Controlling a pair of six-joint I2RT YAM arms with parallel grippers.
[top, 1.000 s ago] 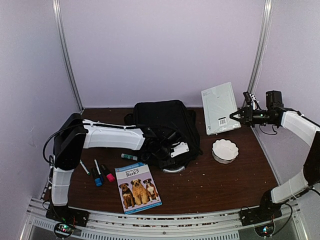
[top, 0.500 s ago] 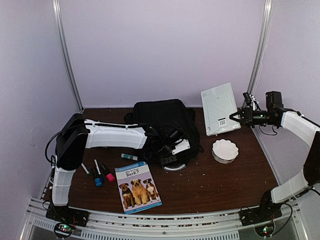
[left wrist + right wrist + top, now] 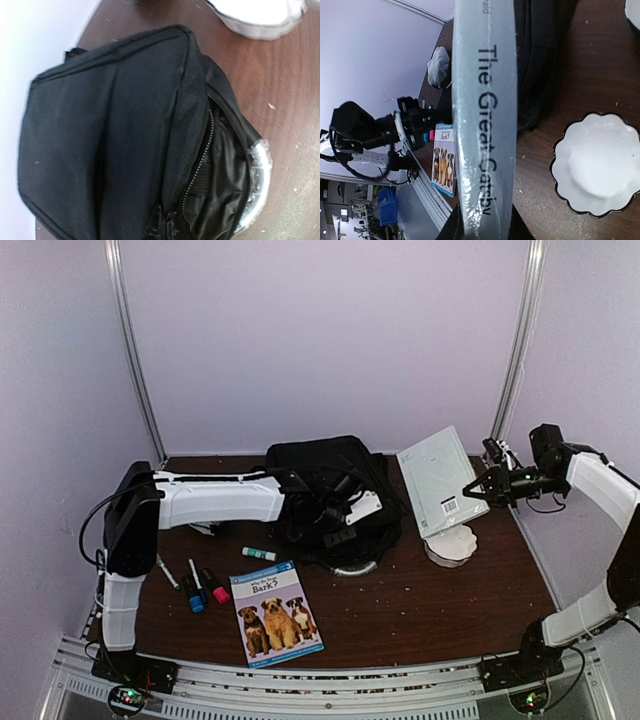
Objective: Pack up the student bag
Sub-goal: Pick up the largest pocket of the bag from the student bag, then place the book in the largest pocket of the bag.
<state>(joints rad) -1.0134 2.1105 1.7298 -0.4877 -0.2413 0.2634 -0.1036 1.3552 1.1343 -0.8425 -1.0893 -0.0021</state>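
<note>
the student bag [image 3: 325, 480], a large black backpack of soft woven fabric, slumps at the back middle of the dark brown wood-grain table [image 3: 420, 610]. its toothed zipper [image 3: 200, 165] gapes along one side over a slack, shiny lining. a round clear plastic rim [image 3: 259, 175] shows from under that edge.

the left gripper [image 3: 345, 523] sits on the bag's near side with its jaws pressed together; whether fabric is caught between them cannot be told.

the right gripper [image 3: 468, 495] pinches a thin grey-white paperback book [image 3: 437, 478], tilted on edge above the table, its glossy spine reading "the great gatsby".

just below it rests a white scalloped bowl [image 3: 452, 546]. near the front lies a flat dog picture book [image 3: 275, 615], with stubby capped markers [image 3: 197, 586] to its left. a crumpled grey cloth [image 3: 438, 65] lies at the far corner.
</note>
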